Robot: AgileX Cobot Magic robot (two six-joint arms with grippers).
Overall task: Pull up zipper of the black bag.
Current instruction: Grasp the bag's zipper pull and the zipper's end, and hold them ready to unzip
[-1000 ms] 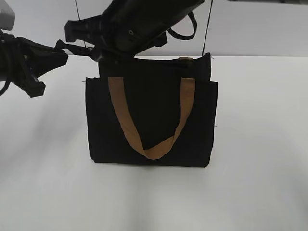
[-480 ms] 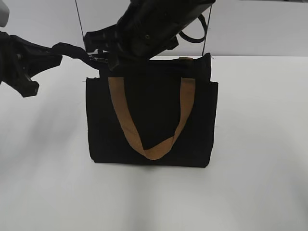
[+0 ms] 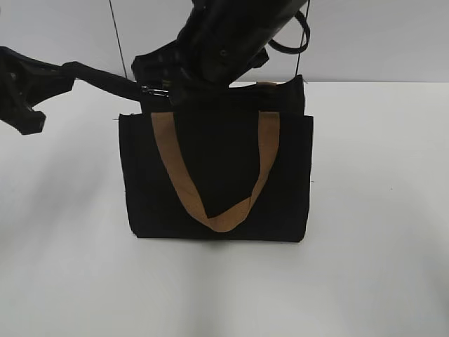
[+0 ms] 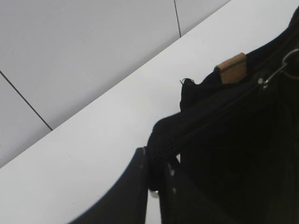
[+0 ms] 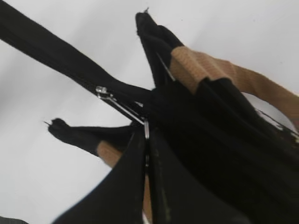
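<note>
While the bag stands mid-counter with bare room all round, the left end effector pinches the zipper tail. The right end effector grips its pull tab, crowding the bag's top edge.

**Operator:** What can't you make out?

**Observer:** In your exterior view the right arm covers the top edge of the black bag, so the zipper is mostly hidden there. The left gripper is cut off by the left edge.

**Operator:** And the wrist cameras?

**Observer:** Your right wrist view is blurred; the right gripper sits against the silver pull, contact unclear. The left wrist view crops the bag at its right edge.
</note>
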